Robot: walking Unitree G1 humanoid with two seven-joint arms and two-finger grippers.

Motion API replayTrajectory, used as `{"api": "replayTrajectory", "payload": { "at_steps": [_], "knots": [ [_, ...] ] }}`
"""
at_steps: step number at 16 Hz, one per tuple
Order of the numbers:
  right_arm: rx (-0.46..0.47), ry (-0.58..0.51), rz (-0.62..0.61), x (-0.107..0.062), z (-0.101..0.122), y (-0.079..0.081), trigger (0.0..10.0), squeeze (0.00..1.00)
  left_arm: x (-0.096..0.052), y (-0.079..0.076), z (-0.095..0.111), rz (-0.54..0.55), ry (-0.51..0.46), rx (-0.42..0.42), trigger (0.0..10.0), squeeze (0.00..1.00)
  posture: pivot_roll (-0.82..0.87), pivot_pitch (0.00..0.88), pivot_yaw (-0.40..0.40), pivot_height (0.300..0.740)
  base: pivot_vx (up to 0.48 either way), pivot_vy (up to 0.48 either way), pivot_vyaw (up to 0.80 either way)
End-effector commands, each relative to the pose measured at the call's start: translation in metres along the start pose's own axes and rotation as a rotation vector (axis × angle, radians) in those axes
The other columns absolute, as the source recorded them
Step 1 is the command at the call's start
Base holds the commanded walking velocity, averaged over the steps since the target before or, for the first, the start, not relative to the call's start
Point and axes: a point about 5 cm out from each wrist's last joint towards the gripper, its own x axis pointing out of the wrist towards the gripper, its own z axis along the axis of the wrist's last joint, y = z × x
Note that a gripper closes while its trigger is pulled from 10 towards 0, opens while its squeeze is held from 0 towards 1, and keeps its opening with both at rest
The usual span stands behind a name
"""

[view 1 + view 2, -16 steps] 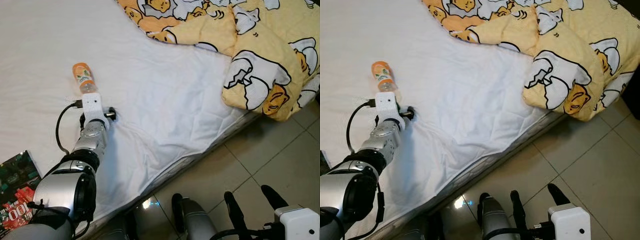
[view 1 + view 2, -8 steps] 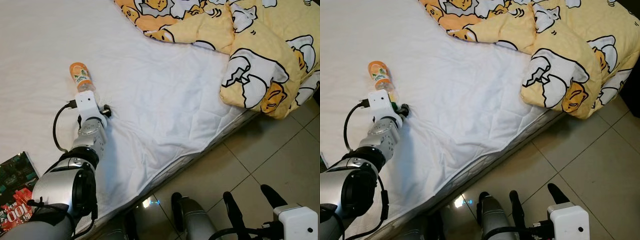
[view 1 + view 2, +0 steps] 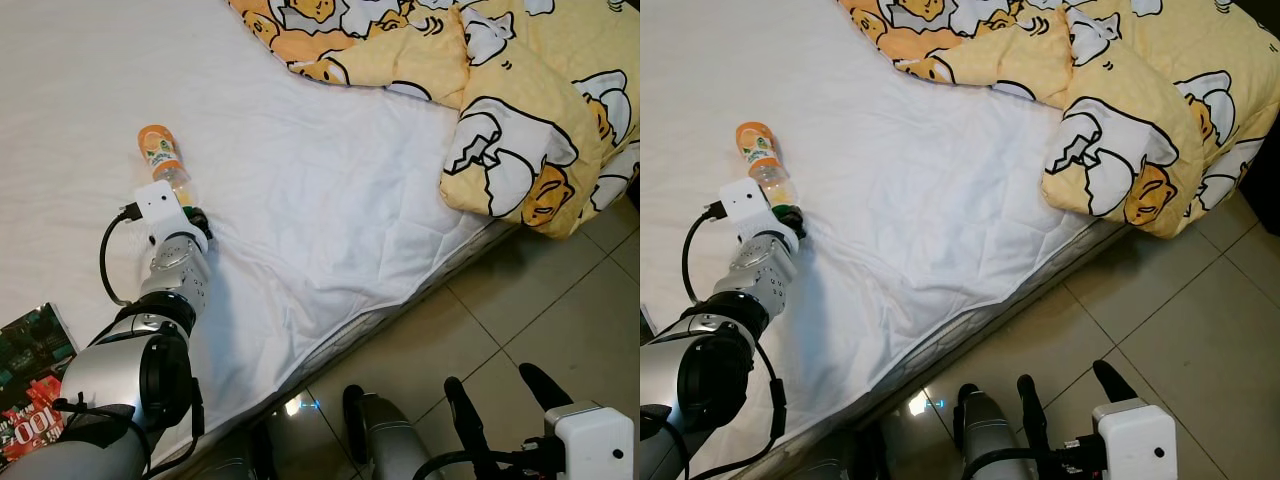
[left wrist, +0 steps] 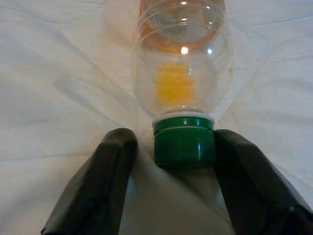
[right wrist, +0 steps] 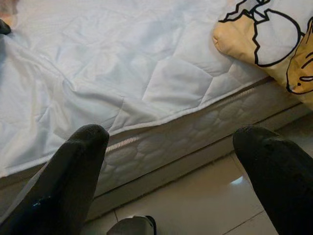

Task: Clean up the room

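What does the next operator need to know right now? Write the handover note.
Left gripper: open on the bed sheet, its fingers either side of the green cap of the bottle, not closed on it.
Right gripper: open and idle, high over the tiled floor by the bed edge.
Bottle lies on its side on the sheet. A magazine lies near the bed's edge; the patterned duvet is bunched up.
Done: reach lined up. Left: close, lift, clear the bottle away, then the rest.
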Motion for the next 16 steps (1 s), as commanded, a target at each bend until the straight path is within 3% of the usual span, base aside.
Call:
{"api": "replayTrajectory", "payload": {
  "at_steps": [1,4,7,10,13,16],
  "knots": [
    [0.004,0.032,0.0,-0.002,-0.005,-0.001,10.0,0.0,-0.001,0.0,-0.008,0.014,0.044,-0.005,0.0,0.0,-0.49,0.283,-0.014,0.74,0.0,0.0,0.0],
    [0.005,0.029,0.0,0.003,-0.007,-0.003,10.0,0.0,-0.002,-0.004,-0.012,-0.026,0.077,0.002,0.0,0.0,-0.47,0.267,-0.01,0.74,0.0,0.0,0.0],
    [0.013,-0.014,0.022,0.024,-0.013,-0.001,10.0,0.0,0.002,-0.014,0.015,-0.086,-0.002,-0.015,0.0,0.0,-0.41,0.198,0.026,0.74,0.0,0.0,0.0],
    [0.022,-0.12,0.022,0.069,-0.01,-0.002,10.0,0.0,0.004,-0.023,0.059,-0.193,-0.137,0.05,0.0,0.0,-0.35,0.092,0.054,0.74,0.0,0.0,0.0],
    [0.025,-0.165,0.048,0.097,-0.011,0.005,10.0,0.0,0.004,-0.02,0.073,-0.208,-0.185,0.059,0.0,0.0,-0.29,0.0,0.073,0.74,0.0,0.0,0.0],
    [0.036,-0.227,0.016,0.135,-0.004,-0.01,10.0,0.0,0.001,-0.022,0.073,-0.297,-0.254,0.125,0.0,0.0,-0.24,0.0,0.081,0.74,0.0,0.0,0.0]
  ]
}}
